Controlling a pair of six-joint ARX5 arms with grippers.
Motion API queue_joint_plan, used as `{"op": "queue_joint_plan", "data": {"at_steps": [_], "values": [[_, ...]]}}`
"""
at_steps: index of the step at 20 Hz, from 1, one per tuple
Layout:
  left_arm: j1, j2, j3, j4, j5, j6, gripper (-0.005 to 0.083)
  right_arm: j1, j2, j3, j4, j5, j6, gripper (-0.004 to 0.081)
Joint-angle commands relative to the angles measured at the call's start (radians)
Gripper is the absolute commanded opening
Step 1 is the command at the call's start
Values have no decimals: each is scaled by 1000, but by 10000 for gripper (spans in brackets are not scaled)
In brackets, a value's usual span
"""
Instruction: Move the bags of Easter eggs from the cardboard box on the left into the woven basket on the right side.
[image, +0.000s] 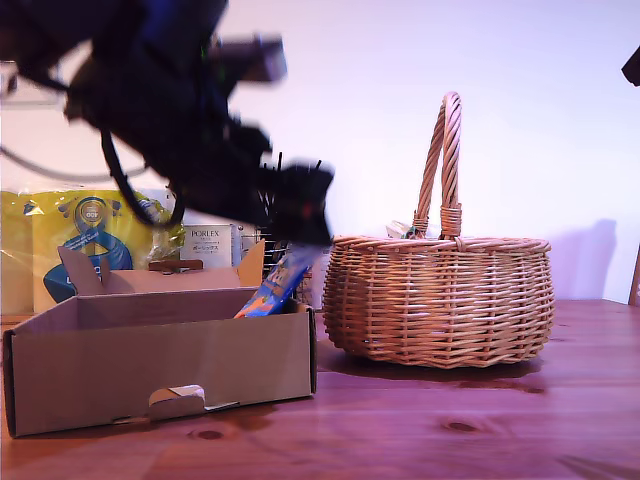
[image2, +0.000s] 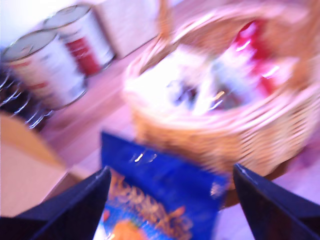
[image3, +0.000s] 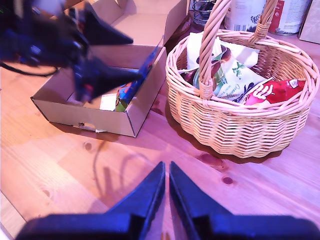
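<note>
Blue bag (image: 272, 285), glossy with orange print, is hanging over the box's (image: 160, 370) right edge in the exterior view, my first end effector (image2: 167, 200) open around it. Several bags are already lying in the basket (image3: 240, 125); another is showing in the box. My second end effector (image3: 166, 192) is closed, empty.

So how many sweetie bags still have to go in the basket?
Several pouches, a red one among them, already lie in the woven basket. My first gripper is open around a blue bag in the cardboard box. At least one more bag shows in the box. My second gripper hangs shut and empty.
</note>
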Motion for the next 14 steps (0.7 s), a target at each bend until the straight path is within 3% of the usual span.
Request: {"op": "queue_joint_plan", "data": {"at_steps": [1, 9, 14], "values": [[-9, 24, -19, 18, -3, -4, 712, 4, 0, 10, 7, -1, -6, -12], [-45, 34, -19, 39, 13, -26, 712, 4, 0, 10, 8, 0, -6, -12], [-31, 103, -19, 104, -26, -29, 712, 4, 0, 10, 14, 0, -6, -12]]}}
